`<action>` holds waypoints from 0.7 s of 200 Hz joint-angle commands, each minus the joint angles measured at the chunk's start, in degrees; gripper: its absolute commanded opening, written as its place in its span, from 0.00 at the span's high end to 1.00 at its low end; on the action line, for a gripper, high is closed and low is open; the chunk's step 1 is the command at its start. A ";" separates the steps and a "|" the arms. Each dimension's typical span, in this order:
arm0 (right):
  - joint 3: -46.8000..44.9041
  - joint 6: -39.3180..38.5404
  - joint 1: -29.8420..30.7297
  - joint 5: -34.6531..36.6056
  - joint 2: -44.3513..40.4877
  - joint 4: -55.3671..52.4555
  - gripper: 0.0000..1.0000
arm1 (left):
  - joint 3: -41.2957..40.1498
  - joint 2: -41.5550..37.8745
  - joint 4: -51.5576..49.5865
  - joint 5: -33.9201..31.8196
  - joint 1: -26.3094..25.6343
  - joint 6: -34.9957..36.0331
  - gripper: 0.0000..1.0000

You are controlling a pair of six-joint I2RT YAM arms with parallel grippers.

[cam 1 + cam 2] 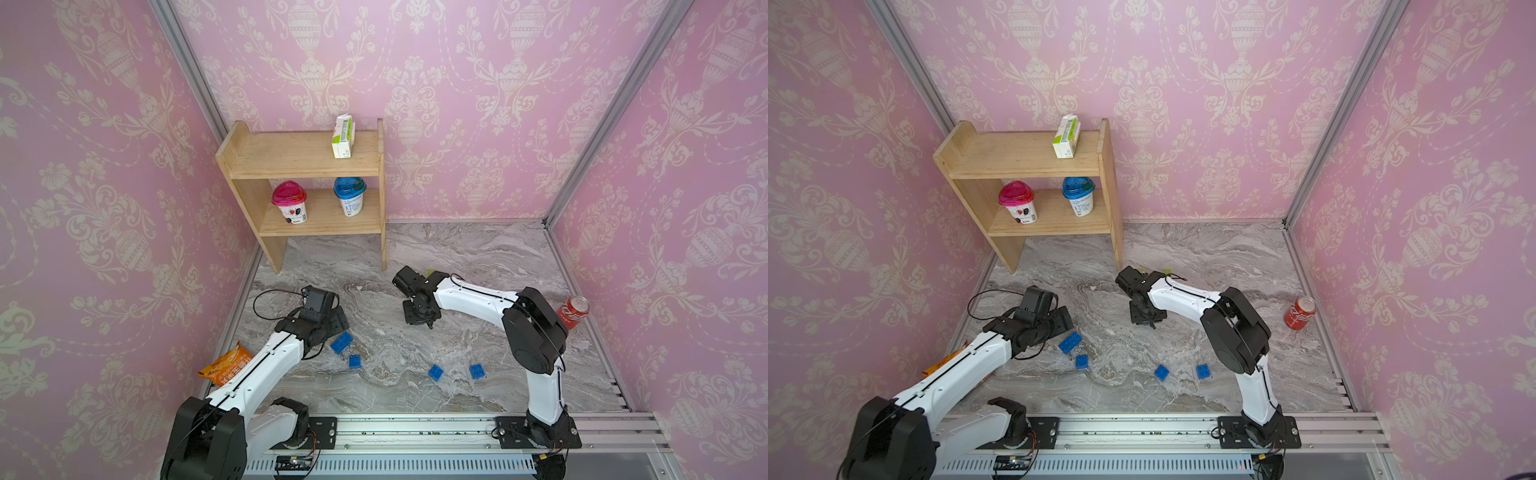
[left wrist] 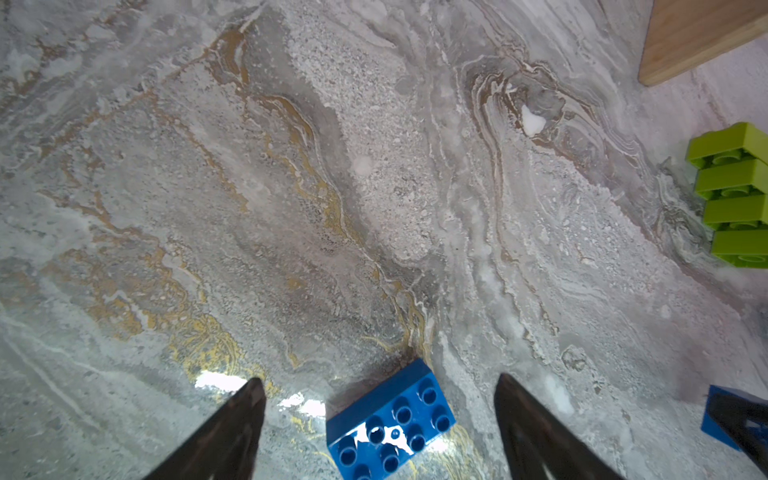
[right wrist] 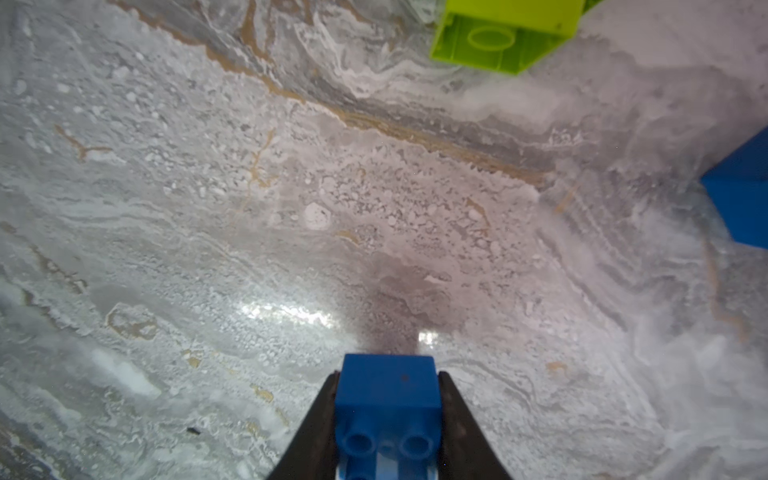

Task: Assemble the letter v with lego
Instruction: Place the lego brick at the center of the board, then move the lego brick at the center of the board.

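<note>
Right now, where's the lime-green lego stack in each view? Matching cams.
Top views: lime-green lego stack, a sliver peeking from behind the right arm, in both.
Left wrist: four stepped bricks at the picture's right edge.
Right wrist: one green brick at the picture's top edge, hollow underside showing; probably the stack's end.
Shared landmark: wooden shelf, its foot near the stack in top views and left wrist; absent from right wrist.
</note>
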 commanded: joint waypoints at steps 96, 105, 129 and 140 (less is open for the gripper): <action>-1.48 0.79 -0.37 3.17 -2.26 -1.77 0.11 | -5.05 5.38 6.66 3.94 -3.70 -12.85 0.09; -1.62 0.44 -0.36 3.45 -3.19 -2.35 0.11 | -5.08 5.36 5.79 4.07 -4.00 -13.35 0.10; -2.91 -0.60 -0.45 3.17 -5.22 -2.74 0.10 | -4.95 4.80 1.88 3.33 -4.28 -13.41 0.09; -3.64 -1.06 -0.41 3.09 -6.08 -2.60 0.10 | -5.05 4.44 0.80 3.35 -4.28 -13.88 0.09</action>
